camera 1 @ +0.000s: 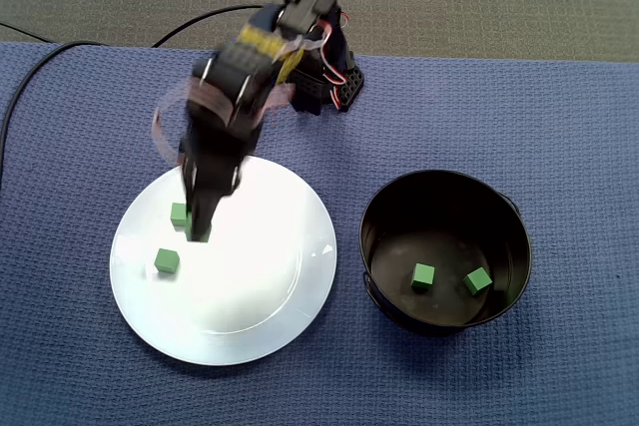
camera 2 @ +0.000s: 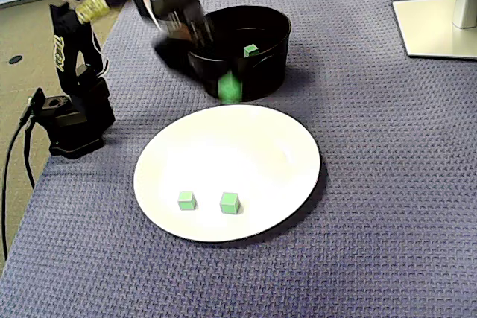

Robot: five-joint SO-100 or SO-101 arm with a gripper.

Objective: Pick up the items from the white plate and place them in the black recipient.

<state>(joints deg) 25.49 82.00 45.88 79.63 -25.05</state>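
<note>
Claw, blurred, is closed on a green cube and hangs over the white plate. Two spare cubes lie on the plate just beside and below it. Well to its right in a fixed view, the black pot holds two potted cubes.

In a fixed view the motion-blurred tool points down at the white plate, just beside one green cube and near a second cube, while the black pot holds a third cube and a fourth cube.
</note>
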